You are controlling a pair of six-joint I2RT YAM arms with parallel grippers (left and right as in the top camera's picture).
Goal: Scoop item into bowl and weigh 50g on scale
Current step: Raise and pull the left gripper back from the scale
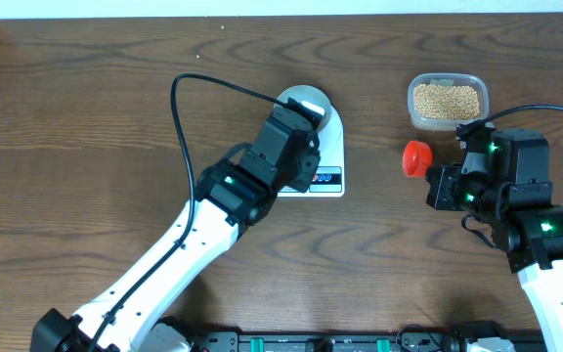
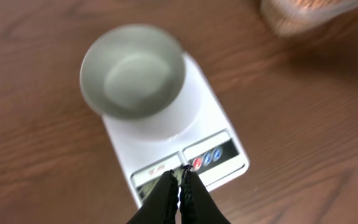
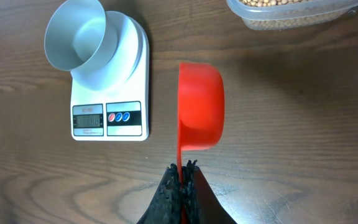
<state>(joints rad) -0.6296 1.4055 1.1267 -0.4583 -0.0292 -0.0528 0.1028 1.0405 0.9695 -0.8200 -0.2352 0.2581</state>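
Overhead, the white digital scale lies near the middle of the wooden table, and the small pale bowl stands on its far end, hanging a little over the edge. The left wrist view shows the bowl's inside bare. The soybeans lie in a loose heap inside a clear plastic tub well to the right of the scale, apart from it. The left gripper has its fingers pressed together with nothing between them, the tips over the near edge of the scale at its grey display; they do not touch it. Three round buttons, one red and two blue, sit just beside that display, whose digits are too small to read. The right gripper is clamped on the thin handle of a red scoop, whose cup hangs between the scale and the tub, touching neither, just short of the tub's near wall.
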